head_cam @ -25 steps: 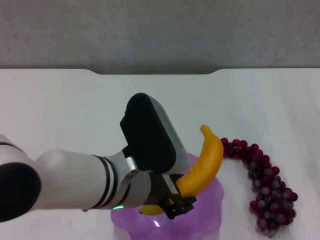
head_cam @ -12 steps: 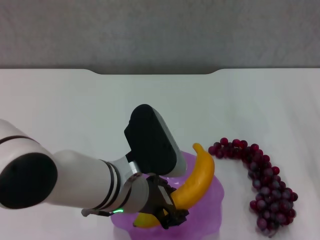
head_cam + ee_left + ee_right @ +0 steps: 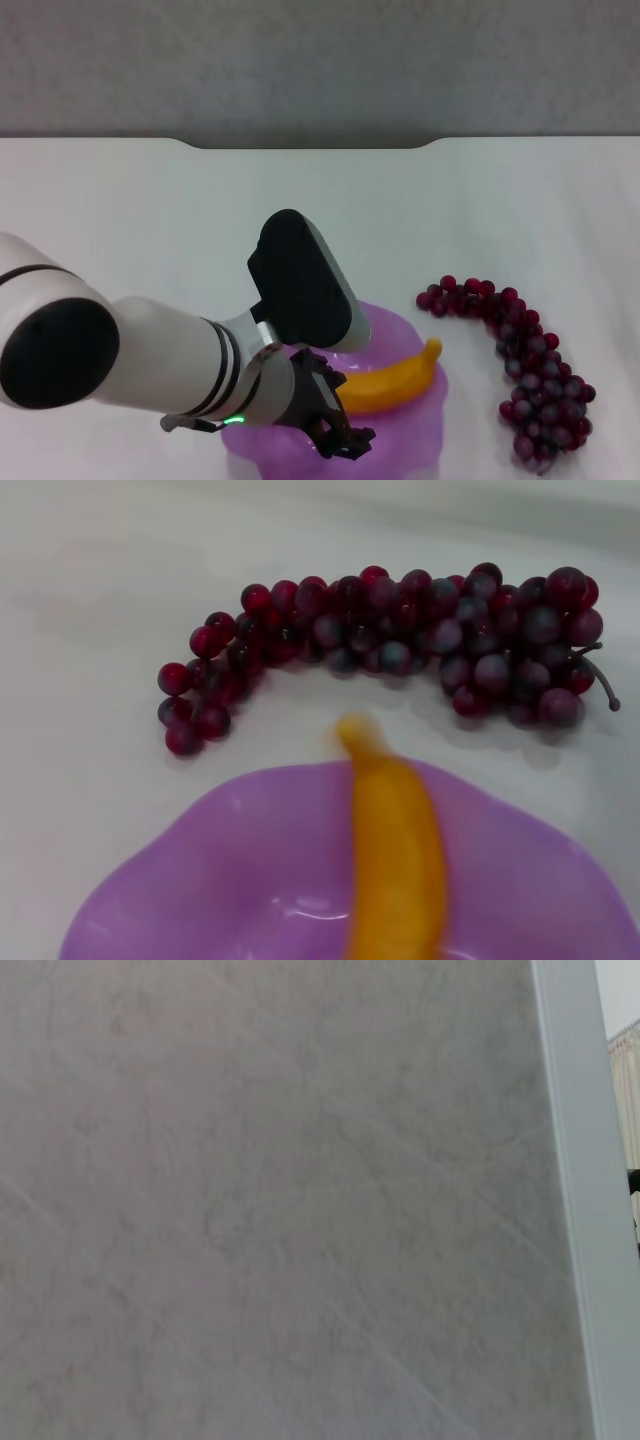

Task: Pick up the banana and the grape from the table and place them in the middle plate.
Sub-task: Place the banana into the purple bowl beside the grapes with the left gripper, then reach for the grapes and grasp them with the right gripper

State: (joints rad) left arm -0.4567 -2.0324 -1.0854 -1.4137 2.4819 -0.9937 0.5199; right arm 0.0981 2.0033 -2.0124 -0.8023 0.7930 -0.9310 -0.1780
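The curved yellow-orange banana lies in the translucent purple scalloped middle plate, so that half looks done. Its long axis runs crosswise, tip toward the robot's right and the long dark red-purple grape bunch, which lies on the plain white table, unplaced. The left gripper hovers over the plate; jaws appear parted, released. The right gripper is out of view.

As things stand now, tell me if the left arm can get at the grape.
Probably yes. The left gripper is open over the middle plate, where the banana lies, and the grape sits on bare table just beyond with nothing between.
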